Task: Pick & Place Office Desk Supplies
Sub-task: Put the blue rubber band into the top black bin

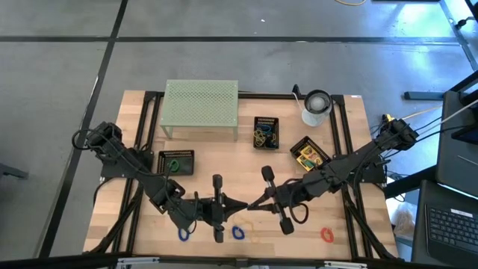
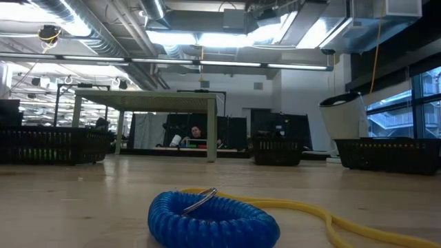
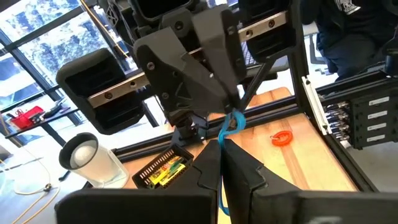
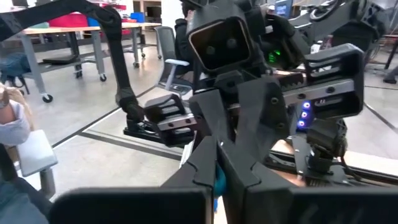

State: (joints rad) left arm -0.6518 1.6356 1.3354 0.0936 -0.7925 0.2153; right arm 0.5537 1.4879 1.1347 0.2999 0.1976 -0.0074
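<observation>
Above the near middle of the table my two grippers meet tip to tip. My left gripper (image 1: pixel 236 204) and my right gripper (image 1: pixel 254 201) are both shut on one light-blue band, held in the air between them. In the right wrist view only a sliver of that light-blue band (image 4: pixel 219 180) shows between the fingers. Two blue loop clips (image 1: pixel 239 232) (image 1: pixel 184 234) and a red one (image 1: pixel 326 235) lie flat on the table near its front edge. The nearest blue clip (image 2: pixel 213 217) fills the low view, with a yellow band (image 2: pixel 310 207) lying beside it. My left gripper pinches the light-blue band's lower part (image 3: pixel 222 146) between its two fingers, which come roughly level from the table's left. The band is lifted clear of the table. My right gripper pinches the band's opposite end (image 3: pixel 234 117) between its fingertips (image 3: pixel 239 99), coming roughly level from the table's right and facing the left gripper.
A pale-green mesh stand (image 1: pixel 202 108) stands at the back. Three black trays hold a green item (image 1: pixel 176 162), bands and clips (image 1: pixel 265 132), and a yellow crayon box (image 1: pixel 310 153). A white open container stands at the back right.
</observation>
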